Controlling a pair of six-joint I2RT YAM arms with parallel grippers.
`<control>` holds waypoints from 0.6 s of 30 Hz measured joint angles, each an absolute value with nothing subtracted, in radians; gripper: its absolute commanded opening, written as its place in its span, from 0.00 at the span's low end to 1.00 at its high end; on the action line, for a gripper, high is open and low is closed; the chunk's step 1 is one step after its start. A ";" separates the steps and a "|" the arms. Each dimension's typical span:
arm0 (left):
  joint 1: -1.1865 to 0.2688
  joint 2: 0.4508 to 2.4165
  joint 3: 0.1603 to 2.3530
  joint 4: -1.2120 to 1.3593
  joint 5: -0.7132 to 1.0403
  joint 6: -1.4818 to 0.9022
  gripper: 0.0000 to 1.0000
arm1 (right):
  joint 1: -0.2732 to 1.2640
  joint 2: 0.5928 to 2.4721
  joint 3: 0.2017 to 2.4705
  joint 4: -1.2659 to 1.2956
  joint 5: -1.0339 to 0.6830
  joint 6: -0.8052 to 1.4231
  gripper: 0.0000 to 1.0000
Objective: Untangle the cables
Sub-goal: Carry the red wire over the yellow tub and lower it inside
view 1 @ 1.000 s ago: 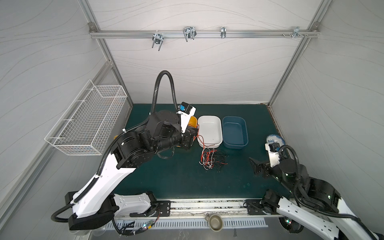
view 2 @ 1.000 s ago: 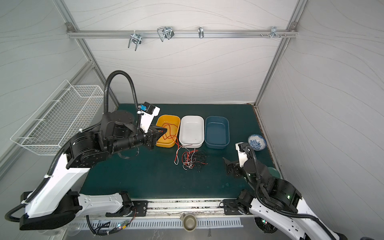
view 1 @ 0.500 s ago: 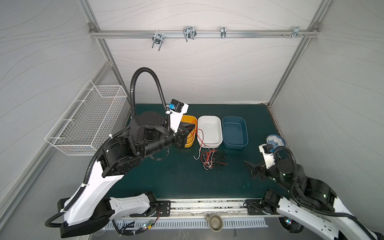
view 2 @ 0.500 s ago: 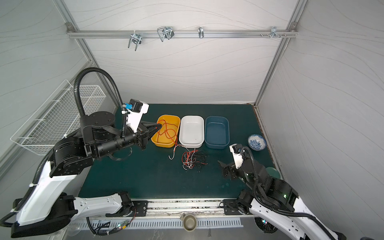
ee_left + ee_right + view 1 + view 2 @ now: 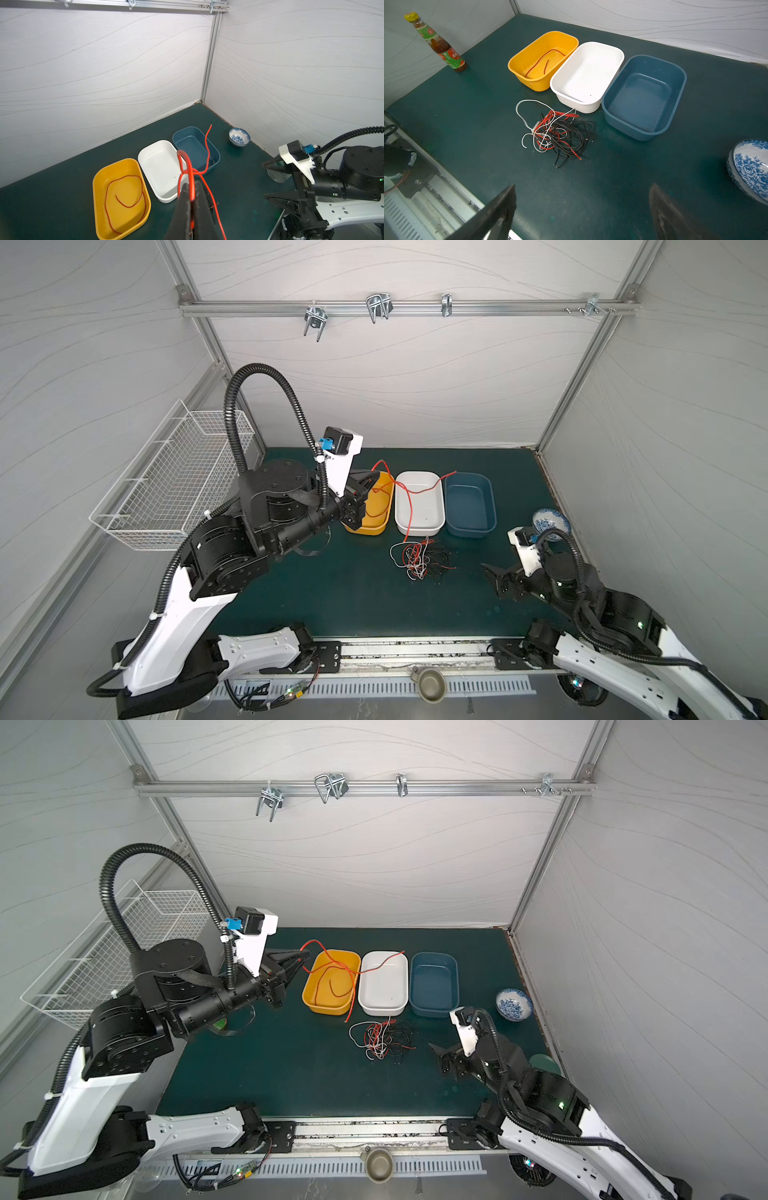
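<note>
Partly behind yel. bin (image 5: 538, 84) wall: cable (image 5: 546, 66)

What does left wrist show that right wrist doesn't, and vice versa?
Left wrist only: the left gripper shut on a red cable.
Right wrist only: a sauce bottle and the whole cable tangle on the mat; the left wrist view mostly hides it.
Both: yellow bin holding a second red cable, white bin, blue bin, patterned bowl, the open right gripper.
</note>
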State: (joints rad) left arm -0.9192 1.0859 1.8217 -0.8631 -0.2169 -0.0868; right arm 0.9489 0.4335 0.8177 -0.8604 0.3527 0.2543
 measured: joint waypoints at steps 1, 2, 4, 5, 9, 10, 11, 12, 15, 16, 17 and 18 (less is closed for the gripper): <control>-0.919 1.087 1.832 -0.862 -0.221 -0.084 0.00 | 0.949 0.432 0.818 -0.860 0.352 0.254 0.99; -0.919 1.088 1.840 -0.860 -0.229 -0.080 0.00 | 0.949 0.432 0.818 -0.860 0.350 0.254 0.99; -0.919 1.086 1.845 -0.854 -0.249 -0.067 0.00 | 0.950 0.429 0.818 -0.860 0.349 0.254 0.99; -0.919 1.086 1.845 -0.854 -0.263 -0.056 0.00 | 0.950 0.427 0.818 -0.860 0.349 0.255 0.99; -0.919 1.086 1.804 -0.831 -0.351 -0.007 0.00 | 0.950 0.427 0.818 -0.860 0.346 0.254 0.99; -0.919 1.086 1.785 -0.825 -0.377 0.006 0.00 | 0.950 0.427 0.818 -0.859 0.344 0.254 0.99; -0.919 1.086 1.761 -0.814 -0.407 0.021 0.00 | 0.950 0.427 0.818 -0.860 0.342 0.254 0.99; -0.919 1.084 1.732 -0.799 -0.437 0.035 0.00 | 0.950 0.427 0.818 -0.859 0.340 0.254 0.99; -0.910 1.086 1.637 -0.746 -0.513 0.076 0.00 | 0.950 0.427 0.818 -0.859 0.338 0.255 0.99; -0.903 1.091 1.611 -0.738 -0.531 0.084 0.00 | 0.950 0.427 0.818 -0.859 0.338 0.254 0.99; -0.891 1.098 1.585 -0.728 -0.549 0.091 0.00 | 0.950 0.427 0.818 -0.859 0.338 0.254 0.99; -0.876 1.105 1.565 -0.720 -0.562 0.095 0.00 | 0.950 0.427 0.818 -0.859 0.338 0.254 0.99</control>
